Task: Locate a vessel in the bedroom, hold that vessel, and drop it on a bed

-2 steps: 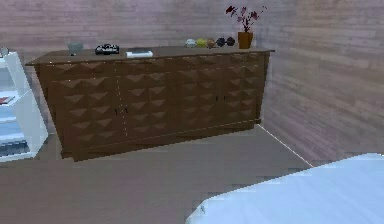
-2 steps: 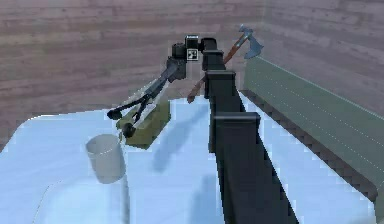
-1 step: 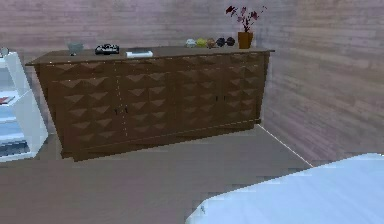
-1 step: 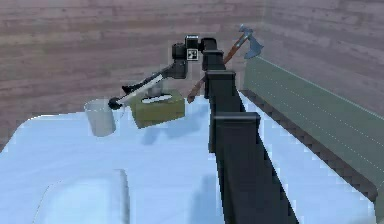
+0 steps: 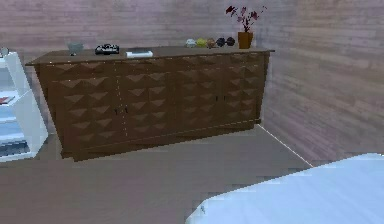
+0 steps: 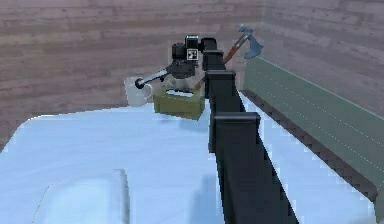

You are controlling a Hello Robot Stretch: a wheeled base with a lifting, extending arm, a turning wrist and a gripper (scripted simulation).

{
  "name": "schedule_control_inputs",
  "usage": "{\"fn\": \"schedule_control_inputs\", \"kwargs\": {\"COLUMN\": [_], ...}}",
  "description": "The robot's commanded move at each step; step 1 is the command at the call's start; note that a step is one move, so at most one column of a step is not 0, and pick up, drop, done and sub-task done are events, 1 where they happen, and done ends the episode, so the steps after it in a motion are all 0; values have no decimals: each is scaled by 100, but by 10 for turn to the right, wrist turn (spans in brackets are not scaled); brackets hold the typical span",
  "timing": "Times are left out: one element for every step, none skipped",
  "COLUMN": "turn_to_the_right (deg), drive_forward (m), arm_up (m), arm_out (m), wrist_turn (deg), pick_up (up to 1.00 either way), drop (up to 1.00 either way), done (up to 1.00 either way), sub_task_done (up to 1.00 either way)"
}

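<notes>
Dark gripper (image 6: 146, 81) at the arm's (image 6: 235, 140) far end holds a small pale vessel (image 6: 135, 92), hanging at its 2 thin fingers (image 6: 155, 75) above the white bed's (image 6: 90, 150) far edge. Just right, a tan box (image 6: 181, 103) lies on the bed. A brown dresser (image 5: 150, 100) stands against the far wall.

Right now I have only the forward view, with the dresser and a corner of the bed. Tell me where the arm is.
Observer: In the arm side view the arm extends out over the bed.
Operator: Report what it carries.
Observer: The gripper holds a small white vessel, which hangs clear above the bed.
Operator: Name anything else on the bed.
Observer: A tan box sits on it beside the arm's far end, and a pillow lies nearer the camera.
</notes>
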Motion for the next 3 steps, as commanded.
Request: {"fn": "schedule_control_inputs", "kwargs": {"turn_to_the_right": [0, 0, 0], "drive_forward": [0, 0, 0], "arm_up": [0, -26, -32], "arm_out": [0, 0, 0], "wrist_turn": [330, 0, 0], "pick_up": [0, 0, 0], "drop": [0, 0, 0], "done": [0, 0, 0], "sub_task_done": [0, 0, 0]}}
